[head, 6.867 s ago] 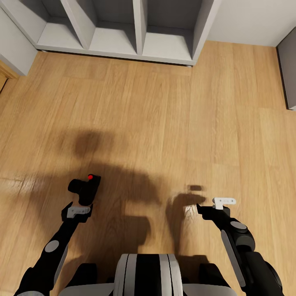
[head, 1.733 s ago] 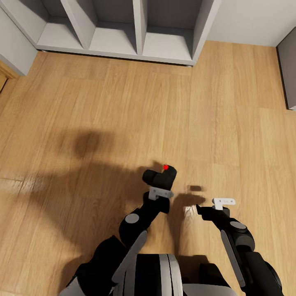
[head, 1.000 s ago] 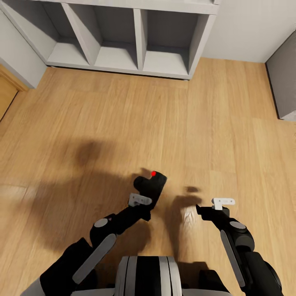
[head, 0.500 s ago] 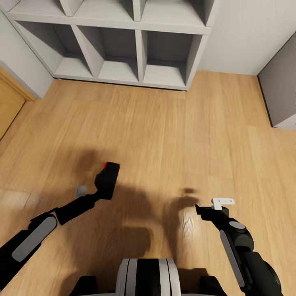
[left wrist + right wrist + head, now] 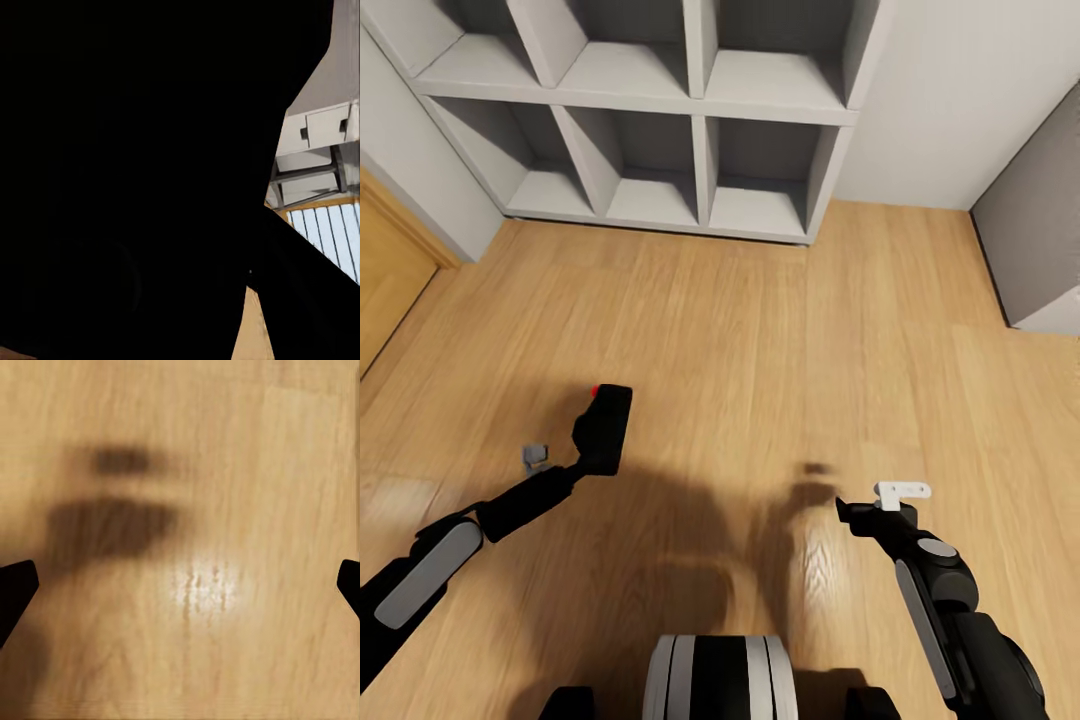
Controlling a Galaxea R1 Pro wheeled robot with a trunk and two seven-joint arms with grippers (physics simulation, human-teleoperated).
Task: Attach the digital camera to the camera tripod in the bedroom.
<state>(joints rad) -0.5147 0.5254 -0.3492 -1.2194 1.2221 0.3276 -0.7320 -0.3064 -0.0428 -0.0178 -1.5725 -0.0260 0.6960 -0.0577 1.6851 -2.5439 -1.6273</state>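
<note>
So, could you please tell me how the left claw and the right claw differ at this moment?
The left claw is shut on the digital camera, while the right claw holds nothing, its jaws spread wide over the wood floor. The left arm reaches out to the robot's left side; the right arm points straight forward. Both hang above the floor, short of the grey shelf unit.

Light wood plank floor (image 5: 760,330), glossy patch and arm shadows near the robot. Grey cubby shelf unit (image 5: 700,130) stands on it at the far wall; grey cabinet (image 5: 1040,240) at right edge.
</note>
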